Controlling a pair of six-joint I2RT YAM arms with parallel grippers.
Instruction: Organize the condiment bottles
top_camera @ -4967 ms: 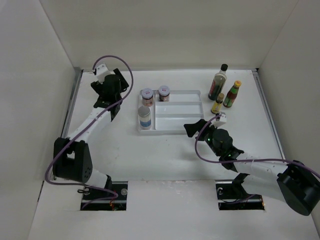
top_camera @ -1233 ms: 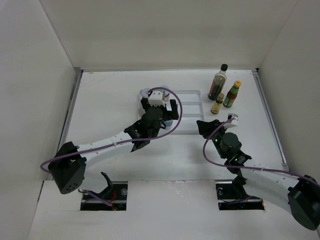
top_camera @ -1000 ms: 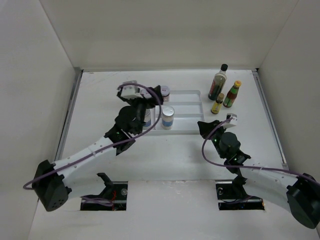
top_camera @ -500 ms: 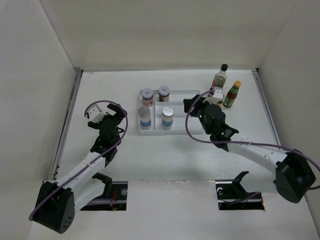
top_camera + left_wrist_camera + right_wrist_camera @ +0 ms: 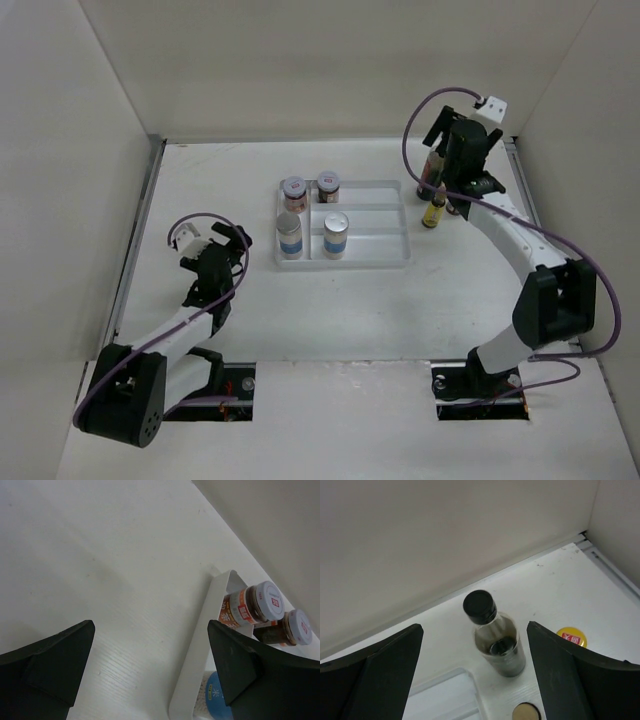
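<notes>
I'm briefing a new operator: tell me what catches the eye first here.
The right claw hangs open in the far right corner, pointing nearly level above the tall dark glass bottle with a black cap. In the middle, a white plastic tray holds four lidded jars at its left end.

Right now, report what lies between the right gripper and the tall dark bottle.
Nothing; right wrist view shows bare space from the right gripper to the tall dark bottle.
</notes>
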